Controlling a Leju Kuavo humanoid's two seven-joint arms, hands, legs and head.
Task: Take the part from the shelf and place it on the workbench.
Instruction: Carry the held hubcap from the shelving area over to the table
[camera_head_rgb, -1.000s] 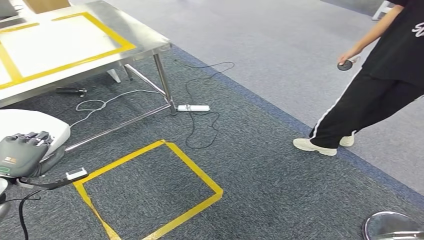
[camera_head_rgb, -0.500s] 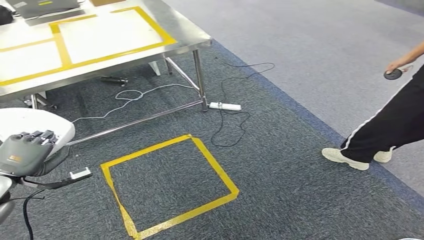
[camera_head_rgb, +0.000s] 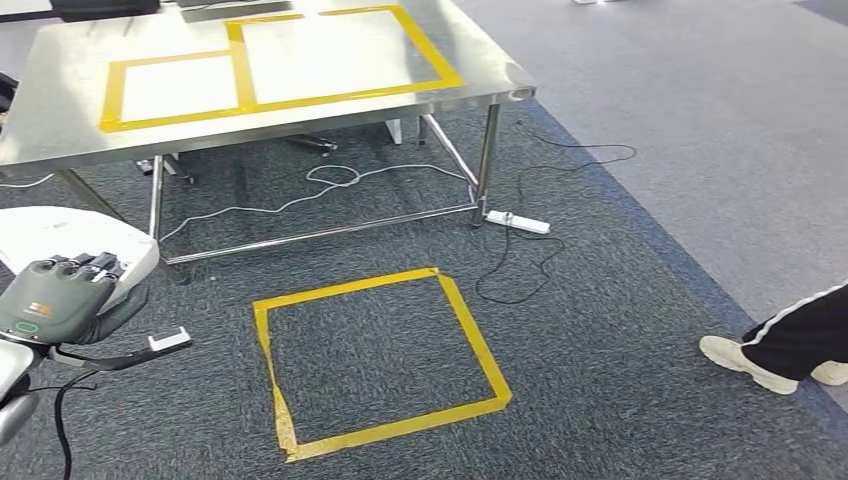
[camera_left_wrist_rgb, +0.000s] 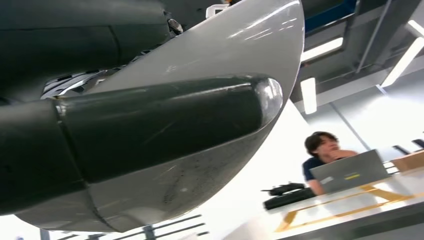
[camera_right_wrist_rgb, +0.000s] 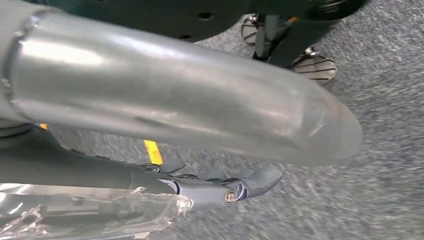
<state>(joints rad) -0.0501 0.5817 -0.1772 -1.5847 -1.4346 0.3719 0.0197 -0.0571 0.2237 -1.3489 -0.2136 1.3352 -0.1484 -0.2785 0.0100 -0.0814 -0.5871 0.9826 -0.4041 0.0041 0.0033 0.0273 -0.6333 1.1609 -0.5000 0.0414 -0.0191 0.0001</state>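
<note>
Left hand (camera_head_rgb: 55, 300) gripping the pale part (camera_head_rgb: 60, 240), carrying stage.
Right hand (camera_right_wrist_rgb: 200, 187) hangs low, fingers loosely curled, holding nothing. Beyond the taped floor square (camera_head_rgb: 375, 355) stands the workbench (camera_head_rgb: 70, 130); next comes stepping closer and lifting the part over it.

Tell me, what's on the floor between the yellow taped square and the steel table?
In the head view, mostly bare dark carpet separates the yellow taped square from the steel table; a pale cable trails under the table.
</note>
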